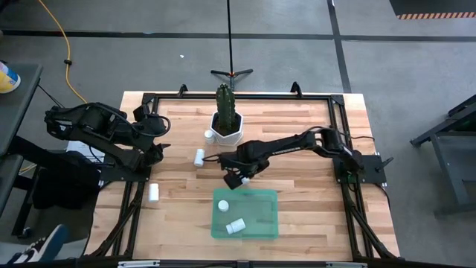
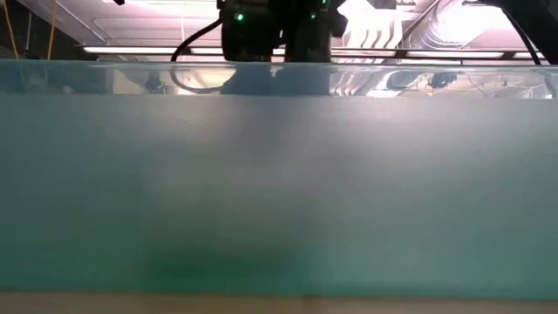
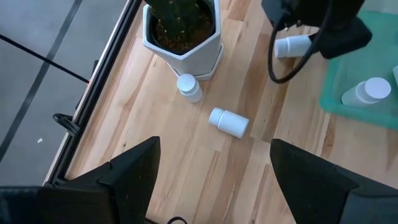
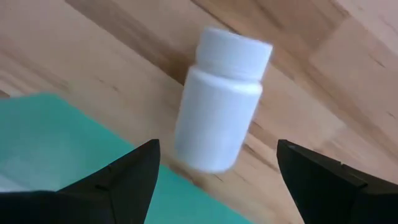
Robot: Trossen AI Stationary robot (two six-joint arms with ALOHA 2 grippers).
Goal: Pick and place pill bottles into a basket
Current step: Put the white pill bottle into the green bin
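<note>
My right gripper (image 1: 236, 179) hangs open, pointing down over a white pill bottle (image 4: 221, 124) that lies on its side on the wood. The bottle is just past the far edge of the green basket (image 1: 245, 214), and the fingers stand on either side of it without touching. Two more pill bottles are inside the basket. Three more rest on the table: one upright (image 1: 209, 135) beside the pot, one on its side (image 1: 198, 157), and one on its side (image 1: 153, 192) near the left edge. My left gripper (image 1: 152, 145) waits open at the table's left.
A white hexagonal pot with a cactus (image 1: 226, 123) stands at the far middle of the table. A black frame (image 1: 338, 141) runs around the tabletop. In the low view the basket's wall (image 2: 279, 192) fills nearly the whole picture.
</note>
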